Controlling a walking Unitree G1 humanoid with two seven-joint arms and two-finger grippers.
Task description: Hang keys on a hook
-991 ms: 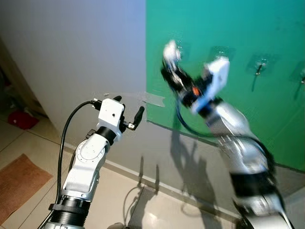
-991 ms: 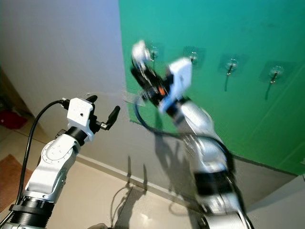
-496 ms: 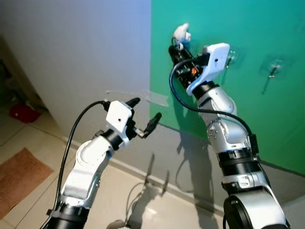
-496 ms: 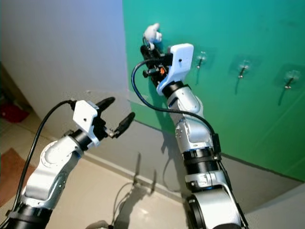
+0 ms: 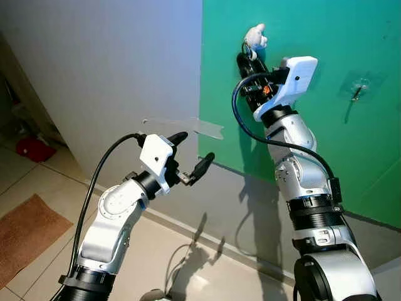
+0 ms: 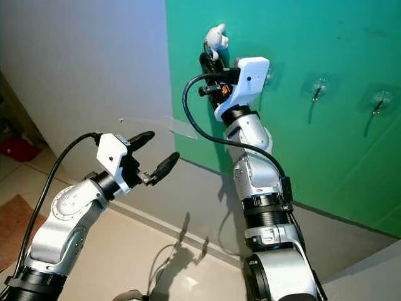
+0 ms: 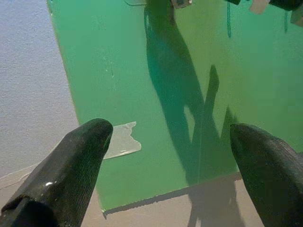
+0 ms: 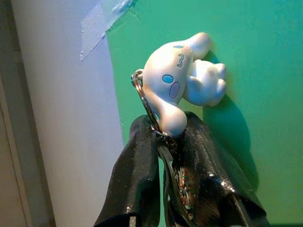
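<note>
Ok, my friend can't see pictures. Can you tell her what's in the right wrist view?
The right gripper is shut on a key bunch with a white cartoon puppy charm and a metal ring, held up close to a green board. Beside the board is a pale wall, with clear tape across the join.

— What lies beyond the jaws?
— A green panel [image 5: 351, 50] on a grey wall [image 5: 113, 69], with clear tape [image 5: 188, 127] across the panel's edge.
— And lower down?
— Pale floor tiles [image 5: 188, 263], a brown mat [image 5: 28, 235] and something red [image 5: 28, 150] off to the left.
</note>
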